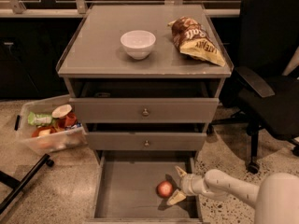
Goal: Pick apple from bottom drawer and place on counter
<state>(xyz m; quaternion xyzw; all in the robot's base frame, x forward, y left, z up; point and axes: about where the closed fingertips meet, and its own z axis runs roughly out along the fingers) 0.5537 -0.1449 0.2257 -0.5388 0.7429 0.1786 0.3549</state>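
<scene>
The apple (pixel 164 189) is small, round and reddish. It lies on the floor of the pulled-out bottom drawer (pixel 122 190), toward its right side. My gripper (pixel 177 185) reaches in from the right on a white arm. Its two pale fingers are spread apart, one above and one below, just to the right of the apple. They are not closed on it. The counter (pixel 98 45) is the grey cabinet top above, with a clear rim.
A white bowl (pixel 138 44) and a brown-and-yellow chip bag (pixel 196 40) sit on the counter. Two drawer fronts with knobs (pixel 145 112) are above the open drawer. A clear bin of items (pixel 49 130) stands on the floor at left. A black office chair (pixel 268 73) is at right.
</scene>
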